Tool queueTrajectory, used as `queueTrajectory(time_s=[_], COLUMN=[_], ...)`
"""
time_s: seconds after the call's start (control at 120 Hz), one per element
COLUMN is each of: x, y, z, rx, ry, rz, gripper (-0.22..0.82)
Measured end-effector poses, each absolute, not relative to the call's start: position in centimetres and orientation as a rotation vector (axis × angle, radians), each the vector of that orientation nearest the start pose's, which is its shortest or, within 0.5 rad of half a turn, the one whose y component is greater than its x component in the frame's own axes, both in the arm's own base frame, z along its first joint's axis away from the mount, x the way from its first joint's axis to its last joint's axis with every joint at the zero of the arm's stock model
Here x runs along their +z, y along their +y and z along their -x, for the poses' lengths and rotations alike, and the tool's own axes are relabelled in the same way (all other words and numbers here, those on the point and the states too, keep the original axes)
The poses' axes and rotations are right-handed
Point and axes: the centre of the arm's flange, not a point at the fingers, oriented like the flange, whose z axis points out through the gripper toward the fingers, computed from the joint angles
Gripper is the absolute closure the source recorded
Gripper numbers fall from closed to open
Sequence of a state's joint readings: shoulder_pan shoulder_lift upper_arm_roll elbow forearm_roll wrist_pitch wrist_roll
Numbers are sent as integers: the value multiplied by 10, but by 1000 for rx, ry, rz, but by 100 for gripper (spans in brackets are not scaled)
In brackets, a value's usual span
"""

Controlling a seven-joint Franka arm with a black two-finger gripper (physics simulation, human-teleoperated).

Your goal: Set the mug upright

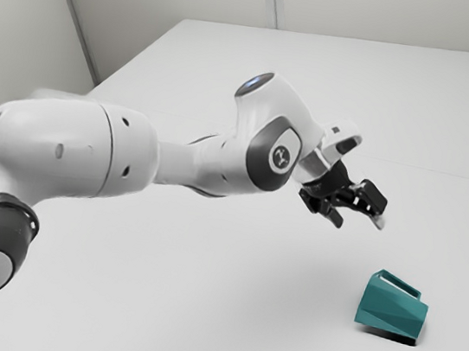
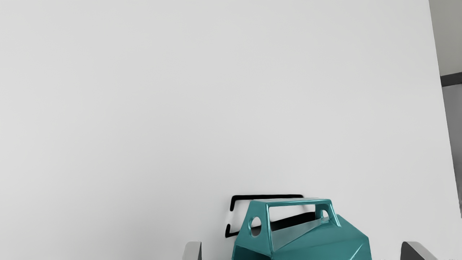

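Presently, the mug (image 1: 392, 309) lies on its side on the worktop (image 1: 215, 312), with its handle (image 2: 299, 201) on the upper side of the body; which end carries the mouth cannot be determined with confidence. The hand (image 1: 357, 220) is spread, grips nothing and is positioned above the worktop, apart from the mug. Treat the mug as a rigid, fairly light part; the glossy, faceted walls may slip under a shallow hold, and brittleness cannot be ruled out, so apply moderate force. Preferred grasp: across the body, with the finger pads seated on opposing walls. Alternate grasp: the straight bar of the handle, which offers a narrow hold but may let the body swing during rotation. Avoid pressing on one facet alone, as the body may roll or skid. Raise the mug sufficiently for its lower rim to clear the surface, rotate it until the base faces down, then lower and release. The visible edges of the worktop are well apart from the mug, and open surface beside it should give adequate room for rotation and withdrawal.
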State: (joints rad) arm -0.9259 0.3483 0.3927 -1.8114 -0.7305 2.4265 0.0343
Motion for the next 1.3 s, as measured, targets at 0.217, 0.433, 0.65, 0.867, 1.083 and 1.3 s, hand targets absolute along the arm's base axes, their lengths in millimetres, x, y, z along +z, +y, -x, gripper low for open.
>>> queueTrajectory(time_s=[0.217,0.433,0.65,0.867,1.083,1.3], x=[380,357,340,339,331,323], y=[-367,-361,-365,-377,-381,-397], z=[-515,-498,-502,-504,-506,-497], rx=[-210,-136,-213,-362,-385,-352], ry=[69,-4,-1,-27,-204,-278], rz=[3692,3682,3652,3654,3700,3738], gripper=[0,0,1,1,1,1])
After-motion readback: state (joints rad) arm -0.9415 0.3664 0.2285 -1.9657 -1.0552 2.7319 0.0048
